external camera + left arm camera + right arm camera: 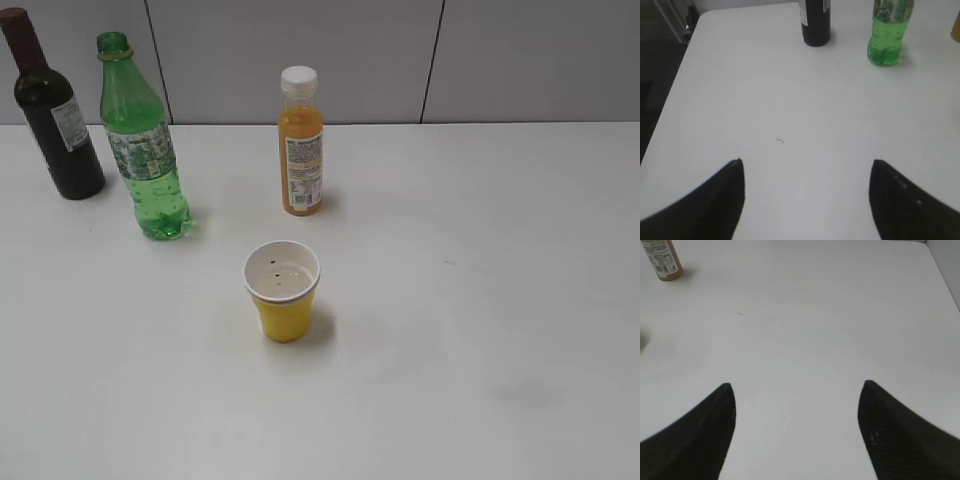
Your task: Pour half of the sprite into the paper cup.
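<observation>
The sprite (145, 150) is standing capped at the table's (480, 300) back left, beside a dark wine bottle (55, 115), with the paper cup (282, 290) sitting nearer the front. Roughly half full, it is probably lightish, thin-walled and squeezable, so gripping the labelled middle seems safest. Both the left gripper (807, 200) and right gripper (797, 430) are hovering with fingers spread wide, holding nothing.

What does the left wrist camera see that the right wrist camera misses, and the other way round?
Only the left wrist view shows the sprite and the dark wine bottle, with the open left gripper in front. Only the right wrist view shows most of the orange juice bottle and the open right gripper. Both share the white table. Neither shows the paper cup.
</observation>
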Action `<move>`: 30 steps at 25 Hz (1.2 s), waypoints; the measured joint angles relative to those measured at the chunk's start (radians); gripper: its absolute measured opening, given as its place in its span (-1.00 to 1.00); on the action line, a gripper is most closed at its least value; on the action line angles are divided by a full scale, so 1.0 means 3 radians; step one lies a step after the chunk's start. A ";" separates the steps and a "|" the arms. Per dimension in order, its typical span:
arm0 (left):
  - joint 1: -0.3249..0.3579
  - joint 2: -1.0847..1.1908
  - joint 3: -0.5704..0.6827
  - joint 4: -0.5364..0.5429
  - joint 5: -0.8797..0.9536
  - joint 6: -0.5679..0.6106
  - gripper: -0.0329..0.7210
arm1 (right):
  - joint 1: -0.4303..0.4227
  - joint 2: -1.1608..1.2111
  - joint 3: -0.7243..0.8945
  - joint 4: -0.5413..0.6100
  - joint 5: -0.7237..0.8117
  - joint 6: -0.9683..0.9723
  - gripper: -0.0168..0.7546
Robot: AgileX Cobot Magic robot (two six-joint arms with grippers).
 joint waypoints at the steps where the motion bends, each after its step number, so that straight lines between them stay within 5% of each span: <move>1: 0.0000 -0.0053 0.0003 0.0003 0.0000 0.0000 0.65 | 0.0000 0.0000 0.0000 0.0000 0.0000 0.0000 0.53; 30: 0.0000 -0.0108 0.0003 0.0021 0.0010 -0.0003 0.65 | 0.0000 0.0000 0.0000 0.0000 0.0000 0.0000 0.53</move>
